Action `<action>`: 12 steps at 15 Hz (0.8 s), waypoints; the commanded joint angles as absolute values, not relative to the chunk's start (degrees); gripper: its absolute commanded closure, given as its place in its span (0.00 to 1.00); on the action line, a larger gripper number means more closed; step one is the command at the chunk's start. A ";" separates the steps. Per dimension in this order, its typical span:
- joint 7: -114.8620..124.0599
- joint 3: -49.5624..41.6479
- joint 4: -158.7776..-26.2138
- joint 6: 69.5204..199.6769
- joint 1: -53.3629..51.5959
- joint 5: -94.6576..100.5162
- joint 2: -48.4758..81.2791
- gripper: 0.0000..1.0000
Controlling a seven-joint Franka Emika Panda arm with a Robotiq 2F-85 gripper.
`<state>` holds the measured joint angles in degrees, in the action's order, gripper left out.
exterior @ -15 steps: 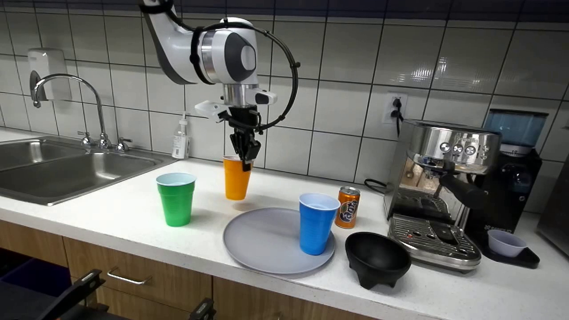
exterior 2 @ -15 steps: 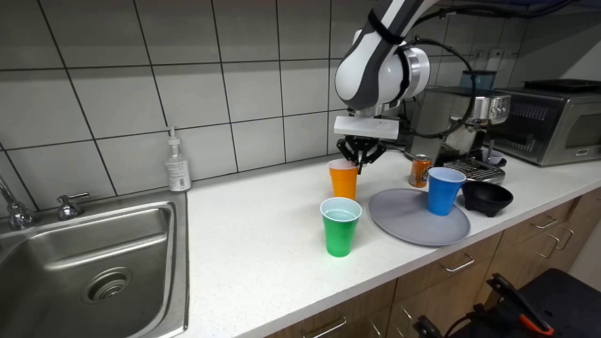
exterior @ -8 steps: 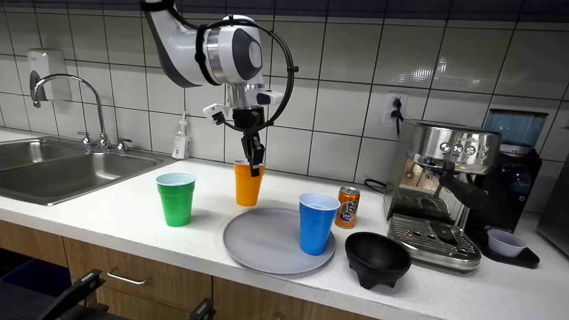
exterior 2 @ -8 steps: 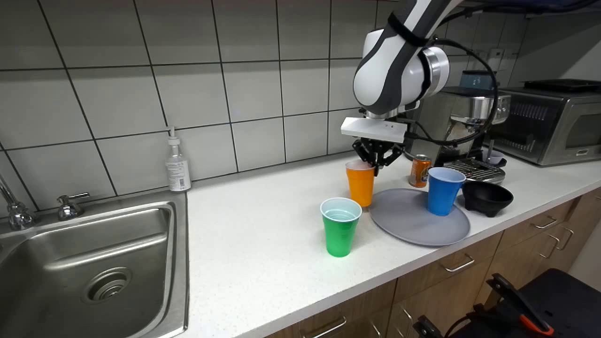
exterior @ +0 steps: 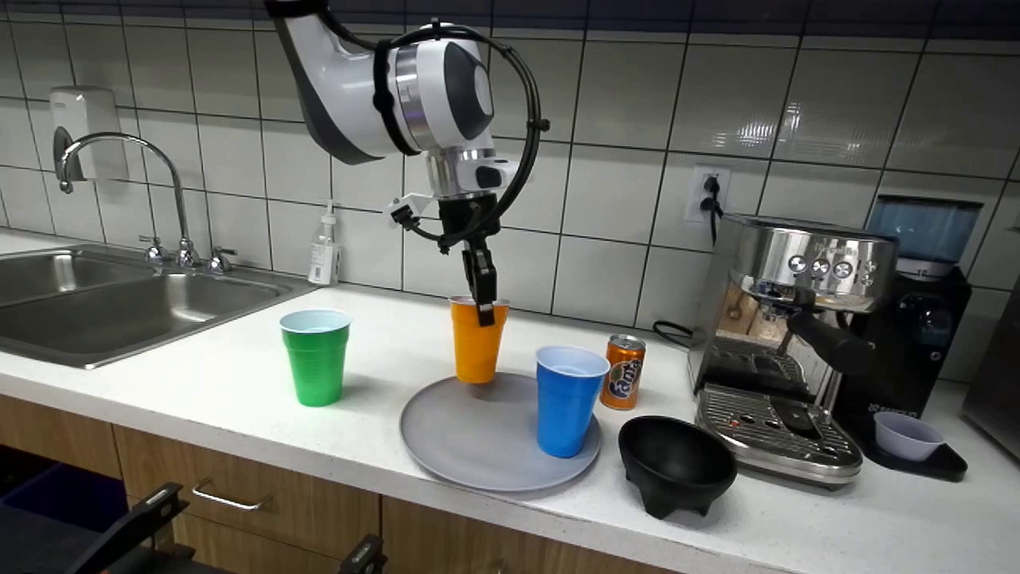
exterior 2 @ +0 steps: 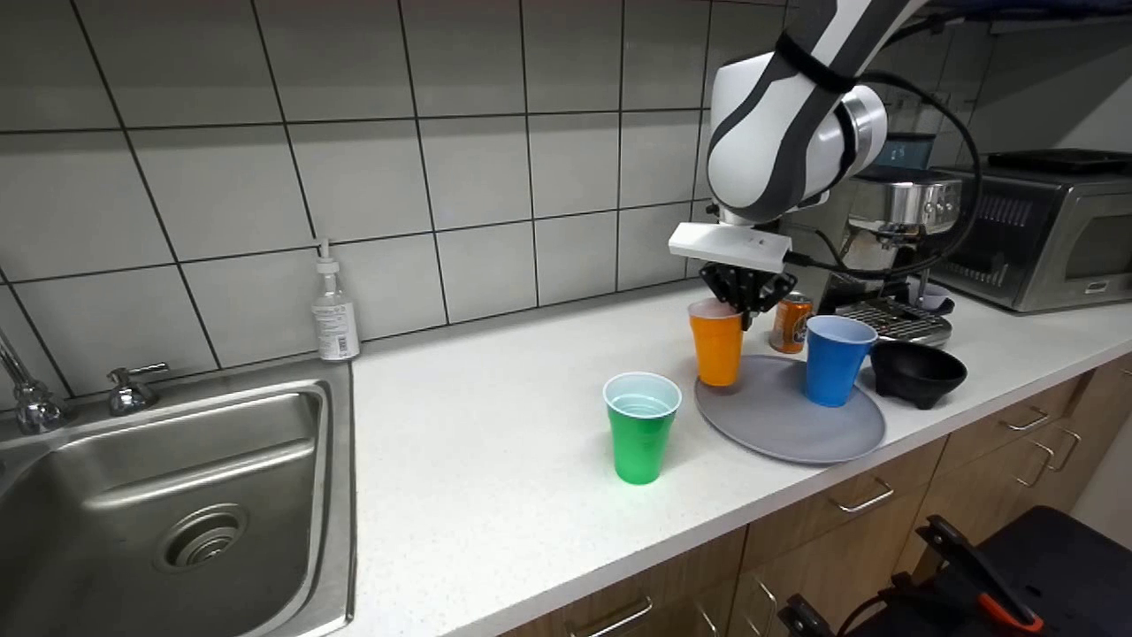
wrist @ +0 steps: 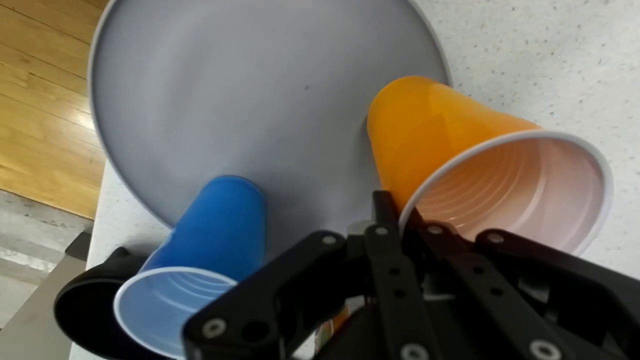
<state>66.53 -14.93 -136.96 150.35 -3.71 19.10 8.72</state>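
My gripper (wrist: 400,211) is shut on the rim of an orange plastic cup (wrist: 430,127), one finger outside the wall and the other inside. In both exterior views the orange cup (exterior: 476,355) hangs nearly upright by its rim, over the back edge of a round grey plate (exterior: 470,454). A small shadow beneath suggests a slight gap between cup and plate. On the plate's far side from it stands a blue cup (exterior 2: 836,367). A green cup (exterior: 315,367) stands on the counter, apart from the plate.
Beside the plate are an orange soda can (exterior: 623,371) and a black footed bowl (exterior: 677,462). An espresso machine (exterior: 785,343) stands beyond them. At the opposite end are the sink (exterior 2: 221,425) and a soap bottle (exterior 2: 334,314). Tiled wall backs the counter.
The gripper has carried the orange cup away from the sink side, from above the bare counter to over the plate's edge. The other cups, can and bowl have not moved.
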 commanded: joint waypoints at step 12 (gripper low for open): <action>72.82 -14.76 -138.32 150.79 0.13 21.80 9.51 0.99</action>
